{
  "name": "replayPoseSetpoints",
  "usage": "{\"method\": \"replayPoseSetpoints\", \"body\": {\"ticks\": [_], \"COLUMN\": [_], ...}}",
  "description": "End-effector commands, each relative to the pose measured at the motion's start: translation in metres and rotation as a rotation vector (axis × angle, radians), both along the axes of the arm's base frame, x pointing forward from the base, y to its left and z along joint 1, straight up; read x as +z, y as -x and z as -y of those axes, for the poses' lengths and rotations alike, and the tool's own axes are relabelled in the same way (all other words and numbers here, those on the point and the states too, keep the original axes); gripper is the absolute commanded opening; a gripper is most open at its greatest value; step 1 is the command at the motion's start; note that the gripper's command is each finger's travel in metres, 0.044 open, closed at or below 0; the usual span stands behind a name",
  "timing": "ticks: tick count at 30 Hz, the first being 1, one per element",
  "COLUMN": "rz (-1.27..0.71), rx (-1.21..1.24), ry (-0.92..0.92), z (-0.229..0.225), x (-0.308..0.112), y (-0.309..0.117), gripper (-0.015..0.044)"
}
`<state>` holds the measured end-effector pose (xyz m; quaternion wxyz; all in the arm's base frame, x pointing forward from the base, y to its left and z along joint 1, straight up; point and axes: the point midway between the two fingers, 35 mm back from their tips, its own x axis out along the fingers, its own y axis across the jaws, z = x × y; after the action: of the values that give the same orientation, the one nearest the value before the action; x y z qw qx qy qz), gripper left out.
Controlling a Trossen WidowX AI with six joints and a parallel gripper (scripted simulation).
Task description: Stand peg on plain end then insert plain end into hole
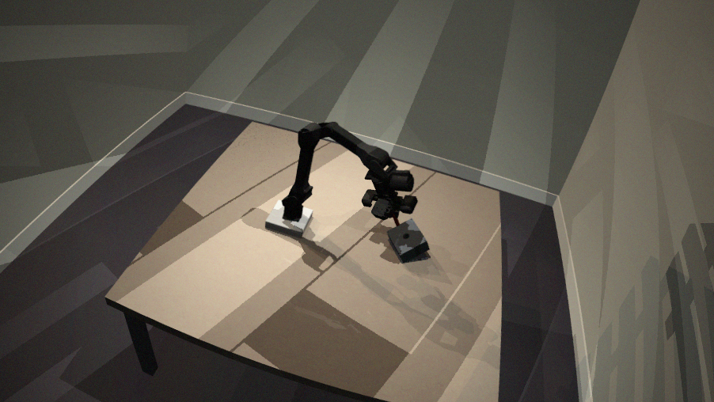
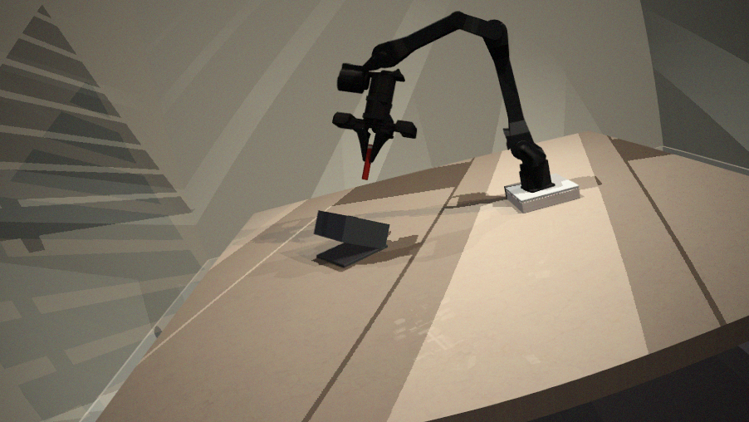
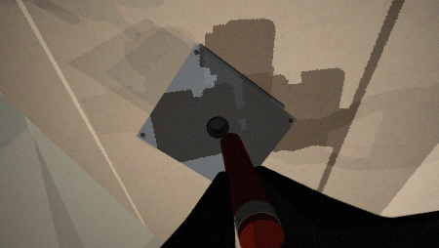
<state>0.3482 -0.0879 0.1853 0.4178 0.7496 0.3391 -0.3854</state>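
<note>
The red peg (image 1: 396, 220) (image 2: 365, 171) (image 3: 237, 158) is held by my gripper (image 2: 368, 157) (image 3: 241, 177), which is shut on it. The peg tilts slightly, plain end down. Its band (image 3: 257, 210), greyish in this light, is at the upper end near the wrist camera. The grey sloped panel (image 1: 413, 244) (image 2: 361, 230) (image 3: 178, 117) stands on the table below the peg. The round hole (image 1: 405, 236) (image 3: 218, 127) is near the middle of its face. In the wrist view the peg's plain end appears just beside the hole's rim. In the exterior view the peg is clear above the panel, not touching it.
The arm's white base block (image 1: 276, 220) (image 2: 550, 198) sits on the wooden table (image 1: 219, 279) (image 2: 497, 314). The panel has a thin dark foot plate (image 2: 343, 255) under its raised block. Shadows of the arm fall across the panel and the table.
</note>
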Motion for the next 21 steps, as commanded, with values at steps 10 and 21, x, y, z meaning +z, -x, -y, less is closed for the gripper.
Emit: {"method": "replayPoseSetpoints", "body": {"ticks": [10,21], "rz": [0.020,0.030], "rx": [0.035,0.049], "ry": [-0.001,-0.001], "z": [-0.011,-0.020], "x": [-0.021,-0.042], "y": [-0.021,-0.034], "gripper": [0.0000,0.0000]}}
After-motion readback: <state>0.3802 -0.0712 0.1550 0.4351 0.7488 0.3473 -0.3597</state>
